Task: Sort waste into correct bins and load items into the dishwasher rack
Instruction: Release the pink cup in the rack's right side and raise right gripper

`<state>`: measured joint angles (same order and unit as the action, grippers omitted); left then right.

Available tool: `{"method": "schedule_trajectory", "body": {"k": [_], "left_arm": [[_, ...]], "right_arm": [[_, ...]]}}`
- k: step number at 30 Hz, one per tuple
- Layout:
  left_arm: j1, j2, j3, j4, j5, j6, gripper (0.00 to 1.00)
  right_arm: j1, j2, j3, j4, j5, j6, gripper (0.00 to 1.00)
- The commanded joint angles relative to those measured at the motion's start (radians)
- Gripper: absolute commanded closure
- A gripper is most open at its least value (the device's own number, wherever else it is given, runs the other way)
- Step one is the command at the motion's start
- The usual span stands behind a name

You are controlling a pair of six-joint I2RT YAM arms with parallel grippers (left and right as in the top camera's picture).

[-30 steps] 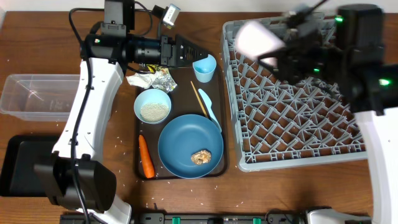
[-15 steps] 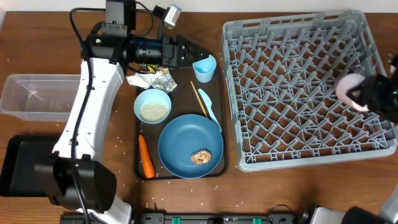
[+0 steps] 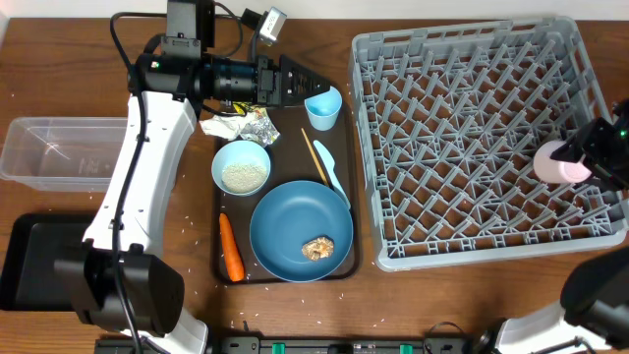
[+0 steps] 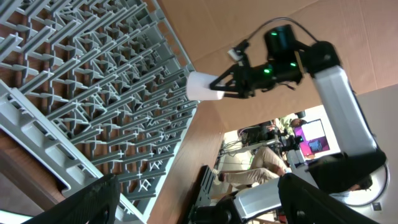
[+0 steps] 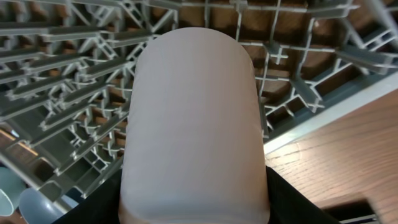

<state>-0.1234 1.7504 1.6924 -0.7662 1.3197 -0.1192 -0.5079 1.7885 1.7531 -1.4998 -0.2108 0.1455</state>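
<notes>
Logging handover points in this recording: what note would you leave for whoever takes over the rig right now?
Right tool: shut on the pink cup, held over the right side of the dishwasher rack, not released.
Left tool: open and empty, beside the light blue cup.
On the brown serving tray: that cup, bowl of rice, blue plate with a food lump, carrot, knife, chopstick, wrappers.
Clear box and black tray: no waste visible in either.
Done: nothing racked or binned.
Left: seat the pink cup, rack the other dishes, sort all waste.
</notes>
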Motion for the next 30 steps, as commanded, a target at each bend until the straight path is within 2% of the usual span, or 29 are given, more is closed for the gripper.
{"method": "schedule_trajectory", "body": {"k": [1, 4, 6, 8, 10, 12, 13, 15, 17, 20, 23, 26, 30], "left_arm": [[0.0, -0.011, 0.002, -0.003, -0.005, 0.009, 0.18], [0.0, -0.011, 0.002, -0.003, -0.005, 0.009, 0.18], [0.0, -0.011, 0.002, -0.003, -0.005, 0.009, 0.18], [0.0, -0.011, 0.002, -0.003, -0.005, 0.009, 0.18], [0.0, -0.011, 0.002, -0.003, -0.005, 0.009, 0.18], [0.0, -0.011, 0.002, -0.003, -0.006, 0.009, 0.18], [0.0, -0.011, 0.002, -0.003, -0.019, 0.009, 0.18], [0.0, -0.011, 0.002, -0.008, -0.08, 0.008, 0.18], [0.0, -0.011, 0.002, -0.029, -0.22, 0.009, 0.16], [-0.011, -0.011, 0.002, -0.081, -0.547, 0.01, 0.11], [-0.043, -0.008, 0.002, -0.109, -0.806, 0.019, 0.09], [-0.087, 0.007, 0.002, -0.1, -0.994, 0.067, 0.09], [-0.128, 0.064, 0.002, -0.067, -1.113, 0.101, 0.12]], "right_arm": [[0.002, 0.063, 0.011, -0.007, -0.006, 0.026, 0.53], [0.006, 0.112, 0.011, -0.005, -0.006, 0.026, 0.53], [0.006, 0.135, 0.011, 0.001, -0.006, 0.027, 0.48], [0.008, 0.143, 0.011, 0.008, -0.006, 0.026, 0.39], [0.011, 0.14, 0.012, 0.02, -0.006, 0.026, 0.26], [0.015, 0.127, 0.014, 0.031, -0.006, 0.026, 0.18], [0.016, 0.116, 0.014, 0.035, -0.006, 0.026, 0.1], [0.022, 0.088, 0.014, 0.042, -0.008, 0.026, 0.03], [0.034, 0.042, 0.014, 0.048, -0.018, 0.014, 0.02], [0.065, -0.048, 0.014, 0.079, -0.098, -0.032, 0.03], [0.117, -0.153, 0.014, 0.15, -0.22, -0.081, 0.05], [0.196, -0.249, 0.014, 0.239, -0.27, -0.095, 0.06], [0.312, -0.328, 0.014, 0.331, -0.265, -0.071, 0.09]]}}
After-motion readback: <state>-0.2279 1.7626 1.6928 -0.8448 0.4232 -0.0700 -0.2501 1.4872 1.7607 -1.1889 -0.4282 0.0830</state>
